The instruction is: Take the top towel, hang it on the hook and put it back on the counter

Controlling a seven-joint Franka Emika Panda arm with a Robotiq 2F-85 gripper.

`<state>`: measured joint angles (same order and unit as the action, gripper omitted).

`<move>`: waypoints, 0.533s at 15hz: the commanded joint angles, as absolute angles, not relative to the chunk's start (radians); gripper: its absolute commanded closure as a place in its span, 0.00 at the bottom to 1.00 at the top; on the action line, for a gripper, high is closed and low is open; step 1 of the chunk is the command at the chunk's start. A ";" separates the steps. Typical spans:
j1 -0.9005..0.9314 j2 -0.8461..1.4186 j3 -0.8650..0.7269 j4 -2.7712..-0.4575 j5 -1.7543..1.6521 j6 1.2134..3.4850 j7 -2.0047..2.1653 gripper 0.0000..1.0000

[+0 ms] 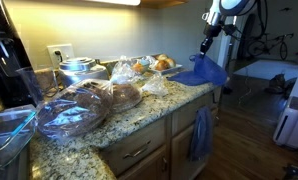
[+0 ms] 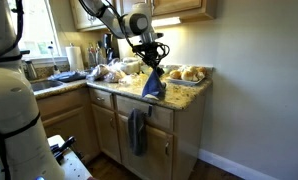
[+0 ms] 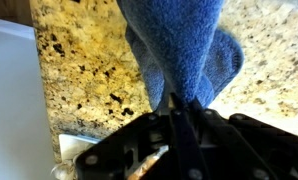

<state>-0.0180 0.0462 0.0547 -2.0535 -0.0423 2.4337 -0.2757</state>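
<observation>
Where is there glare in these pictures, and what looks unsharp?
Wrist view: the counter is washed out at the right, and the top towel looks soft, being near the lens. In an exterior view, the strip light flares white and the plastic bags glint; in an exterior view, the under-cabinet lamp glares too.

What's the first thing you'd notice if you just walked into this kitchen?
The bright blue towel jumps out first, dangling from the robot's gripper above the end of the speckled counter. Next come the plastic bags of bread piled on the counter, and a duller blue towel hanging on the cabinet front below.
</observation>
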 commanded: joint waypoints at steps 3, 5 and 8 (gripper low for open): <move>0.021 -0.125 0.056 -2.311 -0.096 2.469 -0.128 0.94; 0.026 -0.154 0.059 -2.373 -0.118 2.468 -0.098 0.95; 0.032 -0.098 0.054 -2.315 -0.093 2.434 -0.134 0.91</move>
